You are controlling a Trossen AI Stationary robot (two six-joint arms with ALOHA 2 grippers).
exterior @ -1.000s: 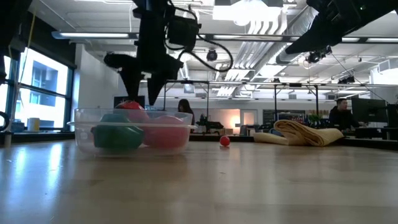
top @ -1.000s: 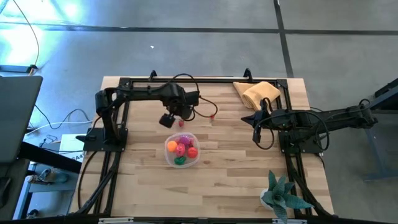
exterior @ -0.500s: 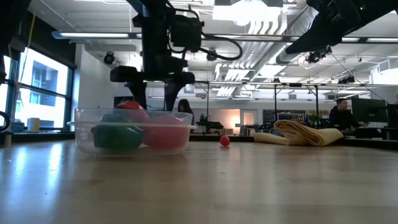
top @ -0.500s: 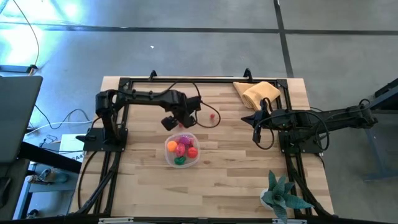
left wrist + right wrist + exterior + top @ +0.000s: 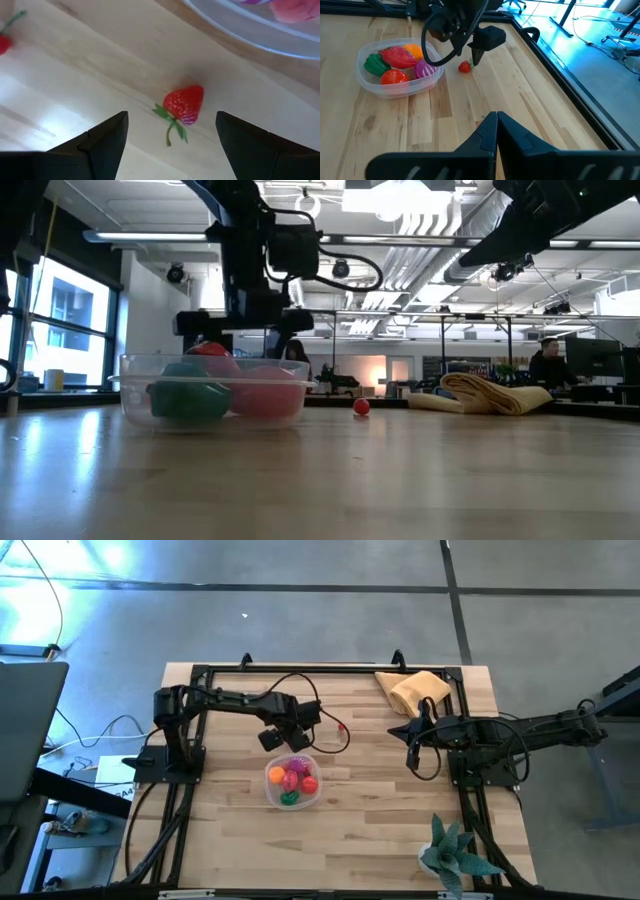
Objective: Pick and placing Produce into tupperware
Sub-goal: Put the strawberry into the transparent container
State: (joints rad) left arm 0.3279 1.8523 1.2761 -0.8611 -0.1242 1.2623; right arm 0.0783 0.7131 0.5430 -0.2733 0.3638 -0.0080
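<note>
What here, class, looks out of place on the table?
Two pieces of produce lie loose on the wood instead of in the tub: a strawberry beside the tub, between the open fingers of the left tool, and a small red piece farther off. Nothing looks spilled or damaged. The right tool waits, shut.

We see a tabletop (image 5: pixel 380 830) of pale, smooth wood planks with a light sheen. The tupperware (image 5: pixel 367 80) is clear, glossy plastic. The strawberry (image 5: pixel 185 103) looks like shiny moulded plastic. The tan cloth (image 5: pixel 418 690) is soft, matt fabric. The left hand (image 5: pixel 170 137) has matt black fingers.
</note>
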